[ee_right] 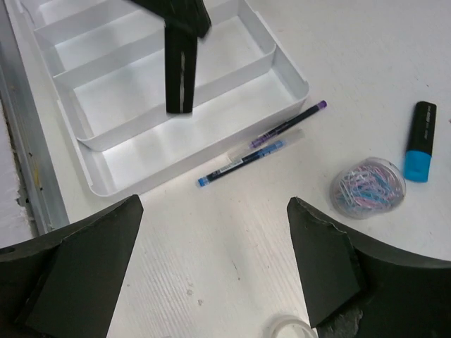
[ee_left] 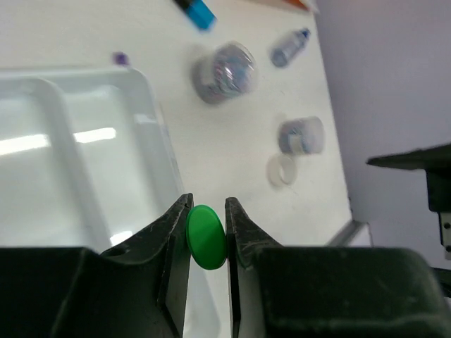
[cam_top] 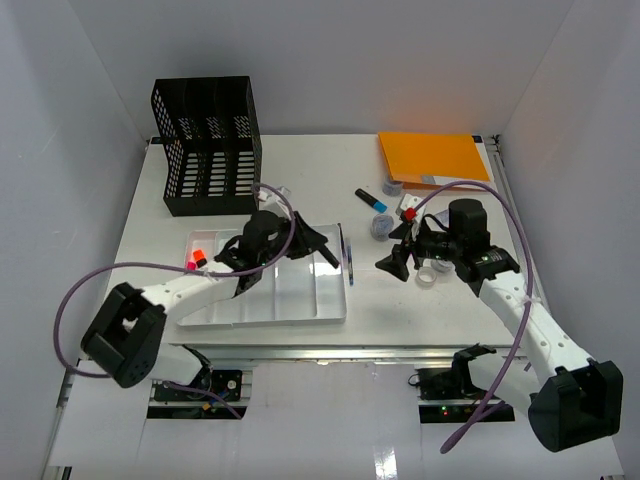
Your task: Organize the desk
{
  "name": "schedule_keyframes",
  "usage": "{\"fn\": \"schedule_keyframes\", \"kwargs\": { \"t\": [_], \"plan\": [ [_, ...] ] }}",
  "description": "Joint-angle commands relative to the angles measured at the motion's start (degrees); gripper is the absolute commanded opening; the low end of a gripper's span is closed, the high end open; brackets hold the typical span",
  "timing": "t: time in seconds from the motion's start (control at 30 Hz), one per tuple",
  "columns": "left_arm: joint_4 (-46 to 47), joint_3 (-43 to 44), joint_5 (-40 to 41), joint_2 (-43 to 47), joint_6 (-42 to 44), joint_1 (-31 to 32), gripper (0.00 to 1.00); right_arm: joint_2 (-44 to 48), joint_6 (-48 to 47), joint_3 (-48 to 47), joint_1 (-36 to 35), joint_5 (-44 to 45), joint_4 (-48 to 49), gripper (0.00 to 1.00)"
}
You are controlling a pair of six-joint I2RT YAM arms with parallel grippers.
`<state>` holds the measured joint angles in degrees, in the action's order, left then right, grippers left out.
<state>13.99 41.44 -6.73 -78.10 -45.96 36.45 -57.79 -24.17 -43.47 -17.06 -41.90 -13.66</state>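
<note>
Over the right rim of the white tray, left pincer pinches a black marker with a green end, while right pincer gapes wide above the desk near two pens.

You are looking at the desk, a large, flat, white rectangular tabletop that lies level and fills the middle of the top view. Its metal rail runs along the near edge, at the bottom of that view. Through the right wrist camera you can see a matte surface with a faint, fine grain. Pale walls close it in at the left, back and right.
</note>
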Motion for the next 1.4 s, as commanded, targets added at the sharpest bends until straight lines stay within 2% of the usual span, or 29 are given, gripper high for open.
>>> {"fn": "schedule_keyframes", "kwargs": {
  "t": [0.0, 0.13, 0.2, 0.27, 0.37, 0.4, 0.57, 0.83, 0.9, 1.0, 1.03, 1.17, 1.37],
  "plan": [
    [-36.14, 12.12, 19.39, 6.42, 21.2, -3.17, 0.04, 2.27, -2.11, 3.17, 5.43, -5.03, 1.89, 0.9],
    [-49.08, 15.64, 32.67, 8.77, 26.16, -6.29, 0.04, 2.58, -2.2, 3.11, 6.76, -4.88, 1.95, 0.9],
    [-51.85, 15.78, 36.23, 9.27, 27.49, -8.65, 0.04, 2.68, -2.29, 3.47, 6.86, -5.03, 1.88, 0.9],
    [-54.52, 15.54, 39.07, 8.88, 28.71, -14.22, 0.02, 2.68, -2.29, 3.88, 7.26, -4.96, 1.8, 0.9],
    [-54.27, 14.42, 35.41, 7.81, 31.44, -24.97, 0.02, 2.88, -2.27, 4.02, 7.96, -5.33, 1.8, 0.9],
    [-54.01, 13.89, 34.74, 7.55, 32.1, -26.46, 0.02, 2.94, -2.21, 4.09, 8.16, -5.46, 1.8, 0.9],
    [-52.32, 14.31, 39.89, 3.79, 33.57, -27.32, 0.04, 3.03, -1.99, 4.11, 8.86, -6.1, 1.71, 0.9],
    [-51.74, 14.02, 36.44, -4.16, 32.46, -27.48, 0.07, 3.03, -1.76, 4.27, 9.41, -6.88, 1.71, 0.9],
    [-51.35, 12.8, 37.04, -5.05, 31.91, -27.4, 0.23, 2.94, -1.76, 4.36, 9.5, -7.06, 1.79, 0.9],
    [-51.56, 12.58, 36.69, -5.08, 31.26, -27.41, 0.65, 2.43, -1.83, 4.43, 9.57, -7.13, 1.72, 0.9],
    [-51.61, 12.62, 36.3, -4.91, 30.98, -27.39, 0.73, 2.2, -1.8, 4.44, 9.54, -7.14, 1.75, 0.9],
    [-51.61, 13.14, 32.9, -3.24, 30.85, -27.48, 0.87, -0.06, -1.73, 3.92, 9.5, -6.62, 1.69, 0.9],
    [-51.57, 13.16, 22.45, 2.07, 31.04, -27.39, 0.98, -6.66, -2.46, -1.7, 8.18, -1.23, 0.13, 0.92]
  ]
}}
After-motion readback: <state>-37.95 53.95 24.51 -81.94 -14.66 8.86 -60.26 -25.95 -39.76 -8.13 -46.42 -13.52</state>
